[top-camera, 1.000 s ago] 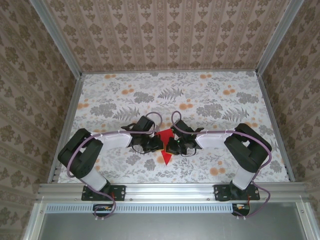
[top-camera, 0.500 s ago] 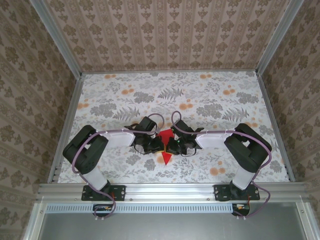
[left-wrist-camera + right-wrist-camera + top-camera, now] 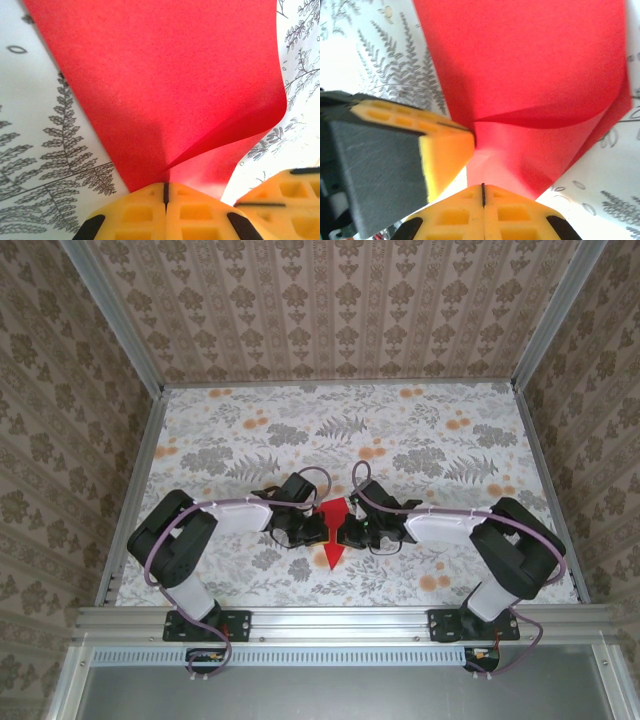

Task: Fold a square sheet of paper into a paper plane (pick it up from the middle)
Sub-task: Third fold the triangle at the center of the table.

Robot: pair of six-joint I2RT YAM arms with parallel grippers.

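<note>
The red square sheet of paper (image 3: 333, 536) is folded into a pointed shape, its tip toward the near edge, and sits mid-table between the two arms. My left gripper (image 3: 319, 530) pinches its left side and my right gripper (image 3: 347, 531) its right side. In the left wrist view the yellow fingers (image 3: 135, 212) are pressed together at the gripper (image 3: 165, 186), shut on the paper (image 3: 165, 85), where a loose flap curls up. In the right wrist view my right gripper (image 3: 483, 187) is likewise shut on the paper (image 3: 530, 75), with the left gripper's finger (image 3: 442, 145) close by.
The table (image 3: 250, 430) has a floral cloth, with metal rails on both sides and a rail along the near edge (image 3: 330, 620). Patterned walls enclose the back and sides. The arms' purple cables (image 3: 300, 475) loop just behind the grippers.
The right arm's elbow has swung out to the right and its gripper has edged right. The left gripper moved down earlier. The two grippers now sit slightly farther apart on the paper.
</note>
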